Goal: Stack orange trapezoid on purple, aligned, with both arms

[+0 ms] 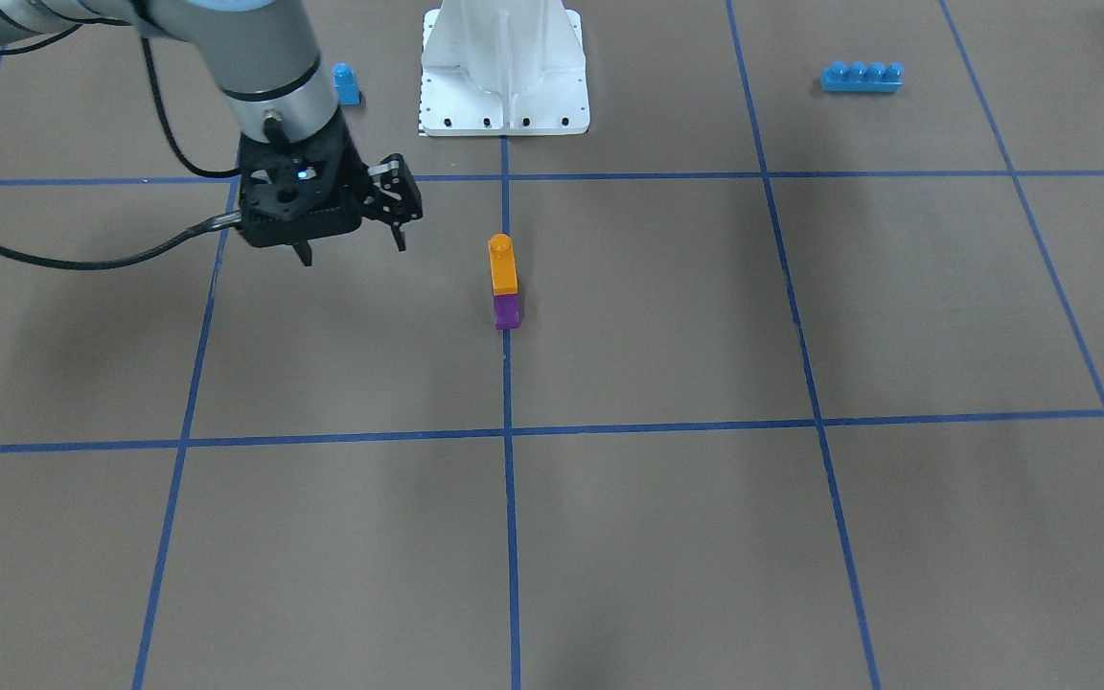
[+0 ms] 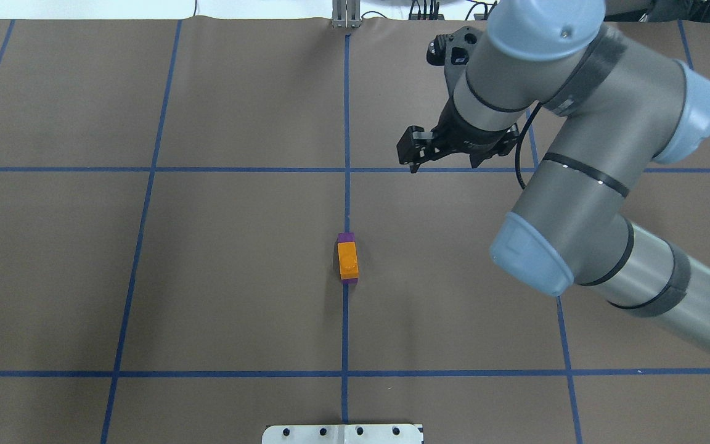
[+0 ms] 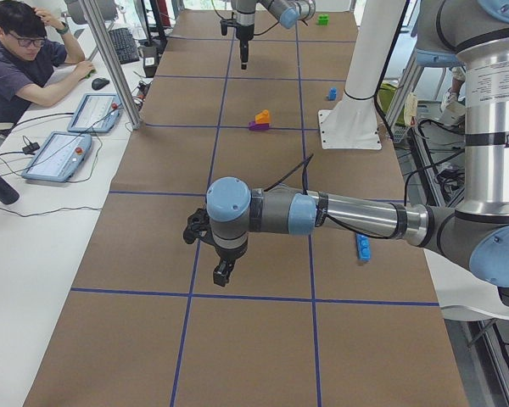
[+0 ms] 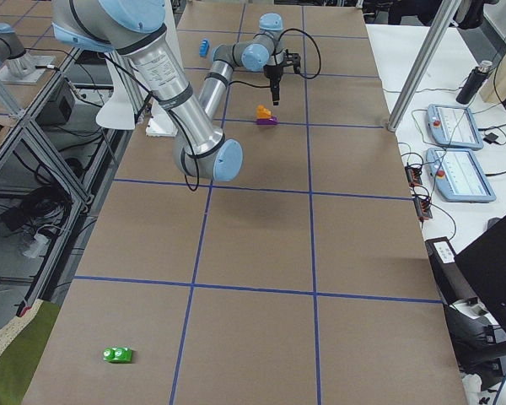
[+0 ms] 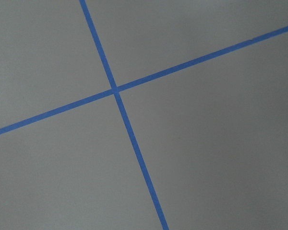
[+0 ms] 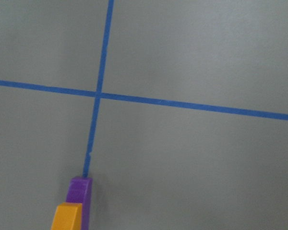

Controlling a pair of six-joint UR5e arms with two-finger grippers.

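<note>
The orange trapezoid sits on top of the purple brick on the centre blue tape line, stud up. The stack also shows in the overhead view, orange over purple, and low in the right wrist view. My right gripper is open and empty, raised above the table beside the stack and apart from it; it also shows in the overhead view. My left gripper shows only in the exterior left view, far from the stack; I cannot tell whether it is open or shut.
A small blue single-stud brick and the white robot base are by the robot's side. A long blue four-stud brick lies on my left side. A green brick lies at the far end. An operator sits beside the table.
</note>
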